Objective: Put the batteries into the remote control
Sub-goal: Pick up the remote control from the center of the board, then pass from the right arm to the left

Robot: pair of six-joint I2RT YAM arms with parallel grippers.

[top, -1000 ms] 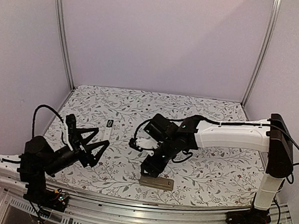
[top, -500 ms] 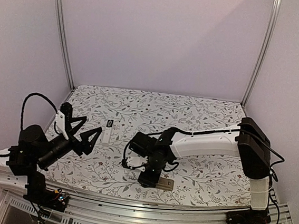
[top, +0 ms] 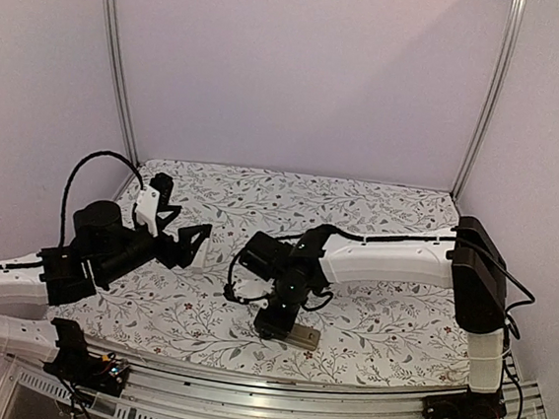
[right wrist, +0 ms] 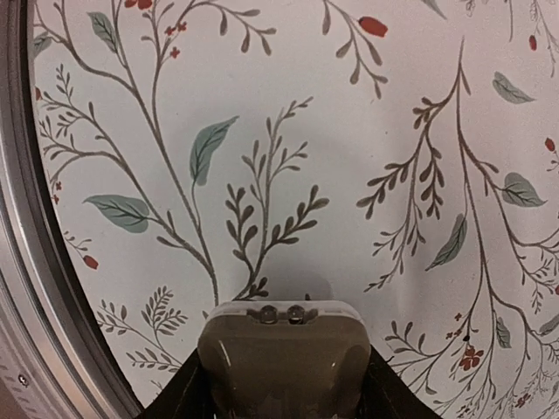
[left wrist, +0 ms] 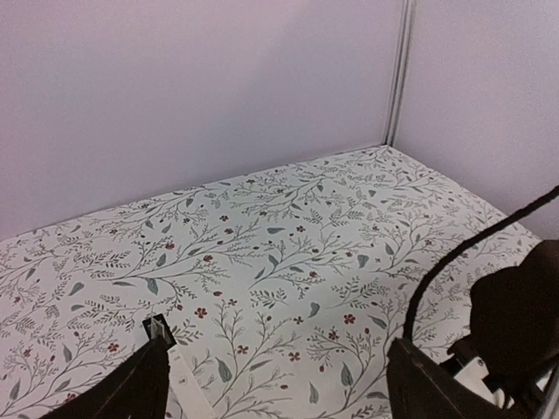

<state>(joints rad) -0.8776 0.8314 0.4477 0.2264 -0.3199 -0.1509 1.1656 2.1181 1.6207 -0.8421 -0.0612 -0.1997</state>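
Note:
A brown remote [top: 299, 336] lies near the table's front edge. My right gripper [top: 277, 320] is down on its left end. In the right wrist view the remote's rounded end [right wrist: 284, 349], with two small LEDs, sits between my fingers [right wrist: 186, 397], which press against both its sides. A white remote [left wrist: 185, 384] lies at the left, with a small black piece [left wrist: 157, 329] at its far end. My left gripper [top: 195, 247] is open and empty high above the white remote, which lies by the left finger [left wrist: 131, 393]. No batteries show in any view.
The floral table cover [top: 378, 219] is bounded by lilac walls and a metal rail [right wrist: 26, 288] along the front edge, close to the brown remote. The right arm [left wrist: 524, 323] and its cable cross the right side of the left wrist view.
My left arm has swung forward, over the white remote. My right gripper has come down onto the brown remote's left end and closed round it.

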